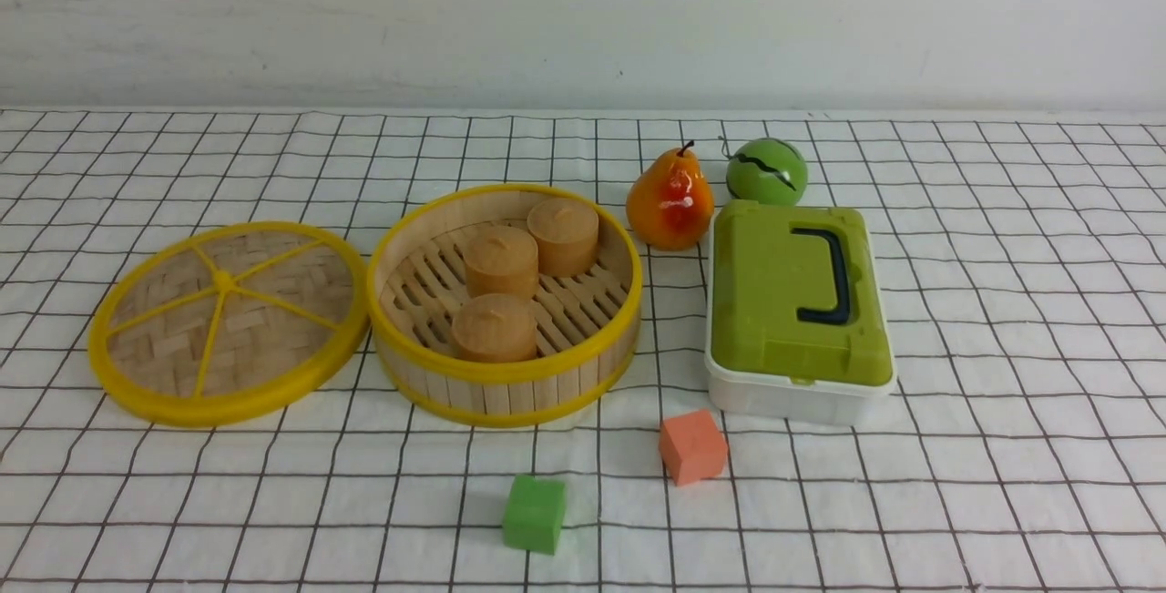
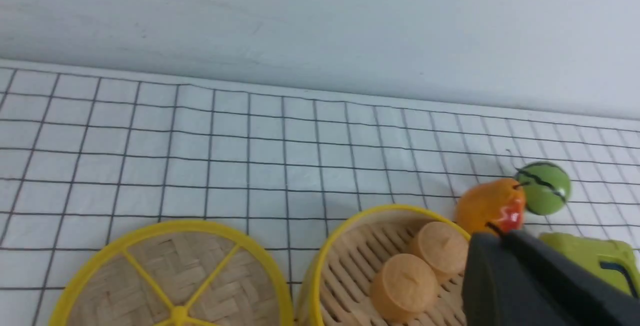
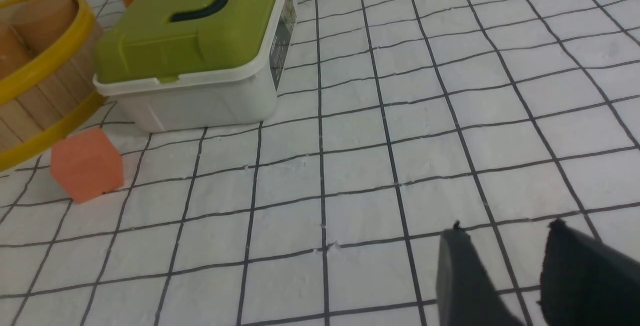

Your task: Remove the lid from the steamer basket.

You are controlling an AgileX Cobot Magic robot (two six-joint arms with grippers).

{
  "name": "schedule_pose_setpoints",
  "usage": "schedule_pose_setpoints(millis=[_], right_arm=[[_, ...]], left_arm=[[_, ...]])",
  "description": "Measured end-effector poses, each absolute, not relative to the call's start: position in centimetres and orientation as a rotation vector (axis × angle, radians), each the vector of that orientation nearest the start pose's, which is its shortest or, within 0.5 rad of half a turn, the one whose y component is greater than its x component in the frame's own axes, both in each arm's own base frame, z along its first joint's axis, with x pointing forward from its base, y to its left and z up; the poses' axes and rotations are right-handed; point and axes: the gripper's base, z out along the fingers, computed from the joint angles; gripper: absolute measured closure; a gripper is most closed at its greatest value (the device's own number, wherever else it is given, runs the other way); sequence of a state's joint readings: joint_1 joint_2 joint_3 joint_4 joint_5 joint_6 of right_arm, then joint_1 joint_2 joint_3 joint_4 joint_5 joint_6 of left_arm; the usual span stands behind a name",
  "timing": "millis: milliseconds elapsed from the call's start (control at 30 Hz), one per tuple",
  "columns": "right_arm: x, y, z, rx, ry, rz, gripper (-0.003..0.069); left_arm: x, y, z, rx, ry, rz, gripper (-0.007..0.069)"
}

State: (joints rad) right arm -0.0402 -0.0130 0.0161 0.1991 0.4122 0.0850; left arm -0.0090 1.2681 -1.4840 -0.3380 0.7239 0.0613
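The lid (image 1: 228, 320), a woven bamboo disc with a yellow rim and spokes, lies flat on the cloth just left of the steamer basket (image 1: 401, 338). The basket is uncovered and holds three tan buns (image 1: 501, 260). Neither gripper shows in the front view. In the left wrist view the lid (image 2: 175, 276) and the basket (image 2: 325, 251) are at the bottom. My left gripper (image 2: 500, 237) is high up, out of the front view, with its dark fingers together and nothing between them. In the right wrist view my right gripper (image 3: 505, 228) is open and empty over bare cloth, away from the basket (image 3: 45, 65).
A white box with a green lid (image 1: 797, 301) stands right of the basket. A pear (image 1: 669, 201) and a green ball (image 1: 765, 171) lie behind the box. An orange cube (image 1: 692, 445) and a green cube (image 1: 534, 513) lie in front.
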Motion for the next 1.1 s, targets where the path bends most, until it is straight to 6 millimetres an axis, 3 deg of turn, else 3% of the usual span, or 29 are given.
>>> schedule_pose_setpoints(millis=[67,133,167,267,400,433,467,500,633,900,1100], right_arm=[[5.1,0.5,17.2,0.237,1.882,0.230,0.0419],[5.1,0.5,17.2,0.237,1.882,0.230,0.0419],[5.1,0.5,17.2,0.237,1.882,0.230,0.0419],[5.1,0.5,17.2,0.237,1.882,0.230,0.0419],[5.1,0.5,17.2,0.237,1.882,0.230,0.0419],[5.1,0.5,17.2,0.237,1.882,0.230,0.0419],[5.1,0.5,17.2,0.237,1.882,0.230,0.0419],[5.1,0.5,17.2,0.237,1.882,0.230,0.0419],[5.1,0.5,17.2,0.237,1.882,0.230,0.0419],[5.1,0.5,17.2,0.237,1.882,0.230,0.0419],[5.1,0.5,17.2,0.237,1.882,0.230,0.0419]], left_arm=[[25.6,-2.2,45.5,-0.032,1.962,-0.351,0.0637],[22.4,-2.2,43.3,-0.010,1.941,-0.331,0.0637],[21.9,-2.2,43.4,-0.001,1.929,-0.325,0.0637],[17.8,-2.1,40.2,0.042,1.914,-0.284,0.0637],[13.4,-2.0,37.6,0.062,1.890,-0.272,0.0637],[13.2,-2.0,37.1,0.063,1.899,-0.273,0.0637],[11.6,-2.1,35.9,0.070,1.898,-0.275,0.0637],[11.2,-2.1,35.9,0.071,1.888,-0.275,0.0637],[7.6,-2.2,32.6,0.095,1.888,-0.285,0.0637],[4.3,-1.6,30.0,0.135,1.762,-0.151,0.0637],[4.5,-0.4,24.3,0.026,1.591,-0.059,0.0637]])
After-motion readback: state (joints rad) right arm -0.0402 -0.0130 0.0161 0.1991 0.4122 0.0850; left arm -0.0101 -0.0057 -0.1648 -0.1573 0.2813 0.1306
